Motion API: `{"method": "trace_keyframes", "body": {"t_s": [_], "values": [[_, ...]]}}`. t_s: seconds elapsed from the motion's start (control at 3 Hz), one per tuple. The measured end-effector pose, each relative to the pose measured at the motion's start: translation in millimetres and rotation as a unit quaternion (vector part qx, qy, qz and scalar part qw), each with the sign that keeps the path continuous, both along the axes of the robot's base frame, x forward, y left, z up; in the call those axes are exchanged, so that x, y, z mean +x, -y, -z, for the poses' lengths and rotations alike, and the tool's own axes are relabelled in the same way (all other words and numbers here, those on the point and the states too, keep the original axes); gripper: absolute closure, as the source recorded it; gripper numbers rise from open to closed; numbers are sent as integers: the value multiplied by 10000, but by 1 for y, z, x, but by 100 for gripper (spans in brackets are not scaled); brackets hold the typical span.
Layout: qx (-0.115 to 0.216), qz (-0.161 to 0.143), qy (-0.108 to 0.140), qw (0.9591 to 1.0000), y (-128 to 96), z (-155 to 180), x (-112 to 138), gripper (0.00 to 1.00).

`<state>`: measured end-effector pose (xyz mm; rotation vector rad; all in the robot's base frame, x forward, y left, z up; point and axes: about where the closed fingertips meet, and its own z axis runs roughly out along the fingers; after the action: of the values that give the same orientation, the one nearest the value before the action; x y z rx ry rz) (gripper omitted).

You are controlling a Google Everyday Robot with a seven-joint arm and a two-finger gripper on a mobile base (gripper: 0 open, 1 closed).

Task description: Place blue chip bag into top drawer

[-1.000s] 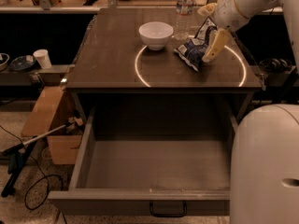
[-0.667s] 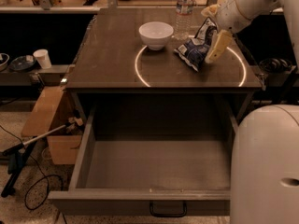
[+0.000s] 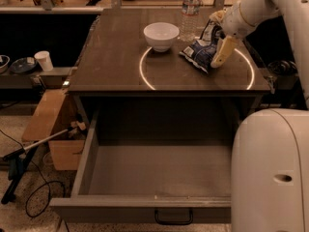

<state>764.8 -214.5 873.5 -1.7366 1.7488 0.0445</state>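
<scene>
The blue chip bag (image 3: 199, 52) lies on the dark tabletop (image 3: 116, 57) at the right, its right end raised. My gripper (image 3: 217, 35) is at that raised end, one pale finger (image 3: 219, 52) in front of the bag and the other behind it, not yet shut on the bag. The top drawer (image 3: 159, 170) is pulled out wide below the table's front edge. Its grey floor is bare and its black handle (image 3: 173, 217) shows at the front.
A white bowl (image 3: 161, 35) and a clear water bottle (image 3: 191, 11) stand on the table left of the bag. My white base (image 3: 270, 173) fills the lower right beside the drawer. A cardboard box (image 3: 50, 129) and cables lie on the floor at the left.
</scene>
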Motion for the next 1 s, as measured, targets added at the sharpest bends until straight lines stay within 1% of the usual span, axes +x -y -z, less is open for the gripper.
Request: {"method": "trace_keyframes", "body": {"t_s": [0.33,1.0], "values": [[2,-5,1,10000,-1,1,1,3],[2,-5,1,10000,-1,1,1,49]]}}
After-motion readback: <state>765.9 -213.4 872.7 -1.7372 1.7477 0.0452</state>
